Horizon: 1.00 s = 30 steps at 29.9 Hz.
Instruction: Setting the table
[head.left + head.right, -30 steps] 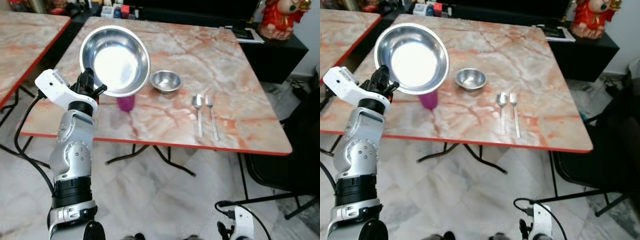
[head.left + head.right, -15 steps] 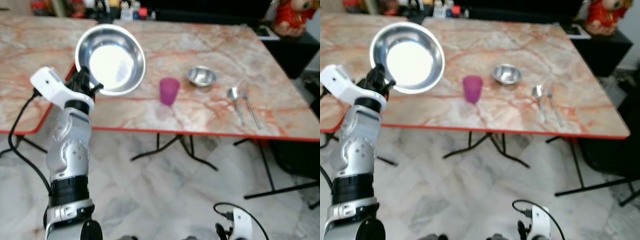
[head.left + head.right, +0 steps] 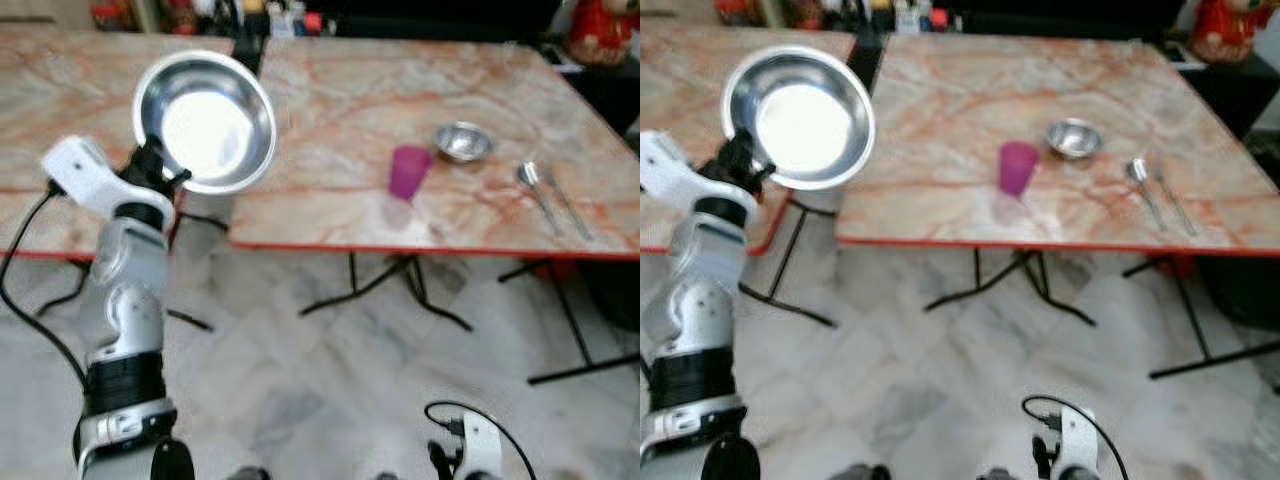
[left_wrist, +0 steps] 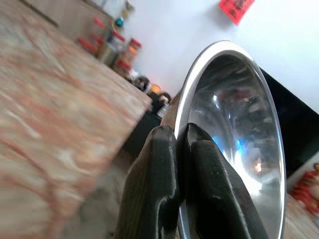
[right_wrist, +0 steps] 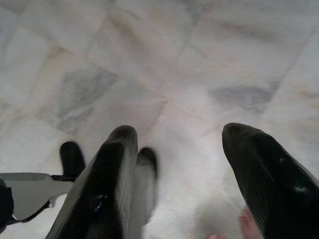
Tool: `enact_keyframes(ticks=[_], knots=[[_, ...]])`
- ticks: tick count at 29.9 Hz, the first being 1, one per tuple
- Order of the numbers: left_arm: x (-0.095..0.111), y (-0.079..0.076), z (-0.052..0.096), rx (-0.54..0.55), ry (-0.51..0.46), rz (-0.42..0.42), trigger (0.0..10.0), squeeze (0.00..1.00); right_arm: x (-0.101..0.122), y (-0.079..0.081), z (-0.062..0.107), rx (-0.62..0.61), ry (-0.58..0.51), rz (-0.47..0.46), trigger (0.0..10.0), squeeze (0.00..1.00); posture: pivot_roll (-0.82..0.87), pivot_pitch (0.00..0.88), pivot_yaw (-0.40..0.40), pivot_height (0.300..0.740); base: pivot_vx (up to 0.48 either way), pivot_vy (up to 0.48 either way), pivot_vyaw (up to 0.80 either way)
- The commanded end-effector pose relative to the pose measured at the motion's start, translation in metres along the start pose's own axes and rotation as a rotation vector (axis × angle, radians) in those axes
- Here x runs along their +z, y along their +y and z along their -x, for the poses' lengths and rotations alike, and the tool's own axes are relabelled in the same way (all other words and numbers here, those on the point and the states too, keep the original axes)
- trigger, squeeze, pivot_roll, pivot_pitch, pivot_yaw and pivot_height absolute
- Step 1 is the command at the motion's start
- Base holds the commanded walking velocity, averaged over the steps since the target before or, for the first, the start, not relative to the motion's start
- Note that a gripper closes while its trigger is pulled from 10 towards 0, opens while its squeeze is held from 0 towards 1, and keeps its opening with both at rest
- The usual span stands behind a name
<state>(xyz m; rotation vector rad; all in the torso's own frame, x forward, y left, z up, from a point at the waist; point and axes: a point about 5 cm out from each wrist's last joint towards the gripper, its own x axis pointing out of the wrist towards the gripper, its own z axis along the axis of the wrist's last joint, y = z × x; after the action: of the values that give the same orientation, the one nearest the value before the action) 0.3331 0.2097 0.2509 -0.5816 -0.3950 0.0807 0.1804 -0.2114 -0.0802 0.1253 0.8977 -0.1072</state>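
Note:
My left gripper (image 3: 160, 172) is raised in front of me, shut on the rim of a large steel bowl (image 3: 207, 120), which is tilted with its hollow facing me. In the left wrist view the two black fingers (image 4: 164, 189) pinch the large steel bowl's (image 4: 234, 149) edge. On the marble table (image 3: 340, 110) to the right stand a purple cup (image 3: 409, 171), a small steel bowl (image 3: 462, 141), and a spoon (image 3: 531, 182) and fork (image 3: 568, 198) side by side. My right gripper (image 5: 184, 164) hangs low over the floor, fingers open and empty.
A second marble table (image 3: 60, 120) with a red edge stands at the left, with a narrow gap between the two. Bottles and jars (image 3: 200, 15) line the back. A dark cabinet (image 3: 610, 85) is at the far right. Pale marble floor (image 3: 330, 380) lies below.
The whole picture has shifted right, so the camera has turned left; the set table now sits further right. My left gripper still holds the large bowl raised.

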Motion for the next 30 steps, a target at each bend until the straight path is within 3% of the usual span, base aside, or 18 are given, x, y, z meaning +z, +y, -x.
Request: enact_keyframes(ticks=[1,12,21,30], knots=[[-0.002,-0.010,-0.001,-0.033,0.006,0.015,10.0,0.00,-0.007,-0.008,0.003,-0.026,0.020,-0.019,10.0,0.00,-0.03,0.142,-0.052,0.740,0.000,0.480,0.00],[0.000,0.005,0.002,0.007,0.010,-0.021,10.0,0.00,-0.006,-0.007,0.002,-0.024,0.012,-0.020,10.0,0.00,-0.03,0.155,-0.051,0.740,0.000,0.480,0.00],[0.001,0.035,0.010,0.083,0.027,-0.083,10.0,0.00,-0.005,-0.007,0.002,-0.024,0.013,-0.017,10.0,0.00,-0.02,0.159,-0.051,0.740,0.000,0.480,0.00],[-0.006,0.032,0.009,0.081,0.039,-0.076,10.0,0.00,-0.005,-0.007,0.002,-0.023,0.010,-0.019,10.0,0.00,-0.02,0.155,-0.052,0.740,0.000,0.480,0.00]])
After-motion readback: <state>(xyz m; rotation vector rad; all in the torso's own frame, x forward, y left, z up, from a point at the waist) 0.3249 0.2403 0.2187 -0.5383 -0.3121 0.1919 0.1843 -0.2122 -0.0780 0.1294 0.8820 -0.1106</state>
